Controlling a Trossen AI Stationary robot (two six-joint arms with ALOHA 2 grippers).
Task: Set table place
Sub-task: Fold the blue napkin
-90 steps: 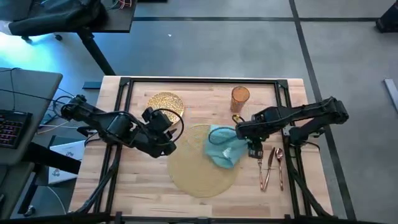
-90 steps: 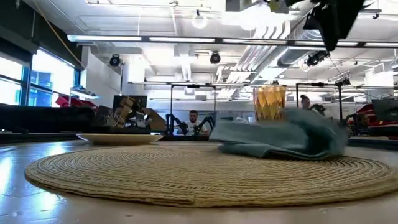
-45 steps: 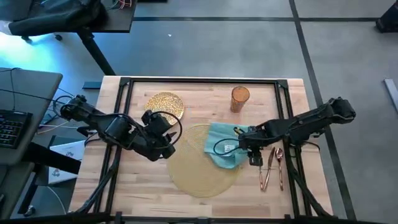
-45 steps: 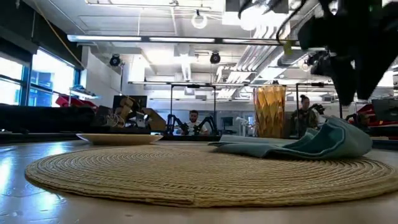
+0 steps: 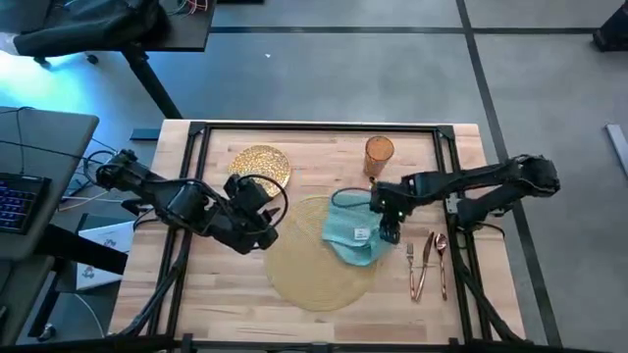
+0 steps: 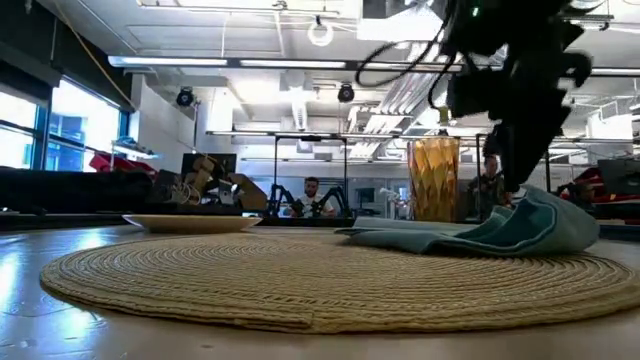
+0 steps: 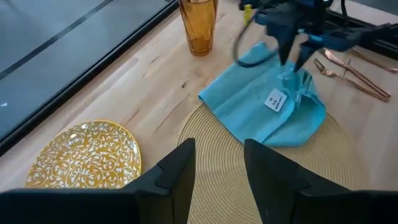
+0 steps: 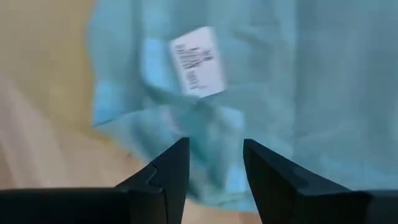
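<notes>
The teal napkin (image 5: 353, 233) lies rumpled, white label up, on the right part of the round woven placemat (image 5: 309, 275), its far corner on the wooden table (image 5: 216, 294). My right gripper (image 5: 389, 231) stands open and points down over the napkin's raised right fold (image 6: 535, 215), with the cloth (image 8: 211, 118) below its gap. My left gripper (image 7: 217, 180) hovers open above the placemat's left side. The gold plate (image 5: 261, 165) and amber tumbler (image 5: 379, 154) stand at the far side. The copper cutlery (image 5: 428, 263) lies right of the placemat. My right gripper hangs over the napkin's rumpled right edge (image 7: 297, 84) from above, fingers apart. I cannot tell whether the fingertips touch the cloth. My left gripper touches nothing.
A black rail frame (image 5: 196, 132) runs along the table's edges. A grey desk with a keyboard (image 5: 15, 201) stands beyond the left side. Bare wood shows near the front edge and at the far middle between plate and tumbler.
The napkin, bunched a second ago, has flopped out flatter with its label up and then stayed put. My right gripper first went toward the table's near edge beside the napkin, then back toward the far edge and over the napkin's right fold.
</notes>
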